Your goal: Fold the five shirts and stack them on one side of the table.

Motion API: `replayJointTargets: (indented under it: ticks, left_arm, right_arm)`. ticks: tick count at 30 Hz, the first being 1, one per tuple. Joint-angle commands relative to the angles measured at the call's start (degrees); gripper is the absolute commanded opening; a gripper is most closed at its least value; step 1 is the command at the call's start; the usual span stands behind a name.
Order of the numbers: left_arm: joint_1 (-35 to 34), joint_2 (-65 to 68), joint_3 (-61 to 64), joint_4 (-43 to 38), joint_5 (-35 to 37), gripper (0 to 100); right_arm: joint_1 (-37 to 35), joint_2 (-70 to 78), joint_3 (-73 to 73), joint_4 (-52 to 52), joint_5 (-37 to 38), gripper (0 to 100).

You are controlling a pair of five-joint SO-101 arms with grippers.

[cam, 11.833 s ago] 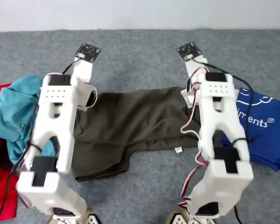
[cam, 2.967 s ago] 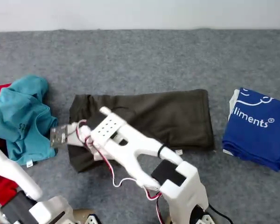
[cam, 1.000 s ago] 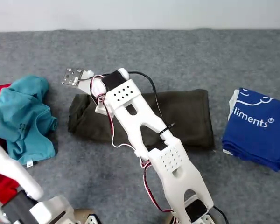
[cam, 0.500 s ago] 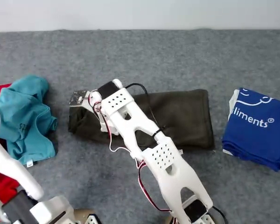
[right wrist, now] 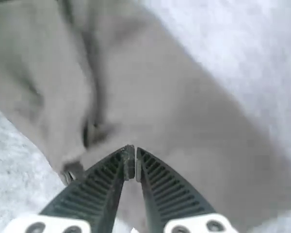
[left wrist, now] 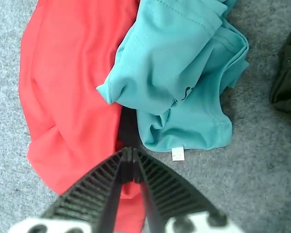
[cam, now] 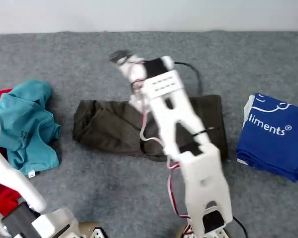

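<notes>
right claw [cam: 120, 57] has lifted off the left end of the olive shirt [cam: 109, 129] toward the table's far edge, jaws together and empty, so that shirt lies folded mid-table, likely ready to stack on the blue shirt [cam: 273, 136] at the right edge; left claw [left wrist: 131, 151] also together.

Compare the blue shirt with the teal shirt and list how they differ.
The blue shirt is folded into a neat block; the teal shirt is a crumpled heap. The blue shirt lies on a white shirt on the right; the teal shirt, on the left, overlaps a red shirt. Both rest on the grey table.
</notes>
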Motion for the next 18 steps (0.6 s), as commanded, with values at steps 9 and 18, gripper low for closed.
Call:
replayJointTargets:
  ticks: [9, 18]
  left_arm:
    - [0.26, -2.46, -0.4, 0.7, -0.62, 2]
    - [0.26, -2.11, -0.4, 0.7, -3.34, 2]
  right_arm:
    - [19.56, -17.8, 21.98, -2.24, -7.82, 15.3]
    - [27.56, -17.98, 38.95, -21.05, -7.82, 19.0]
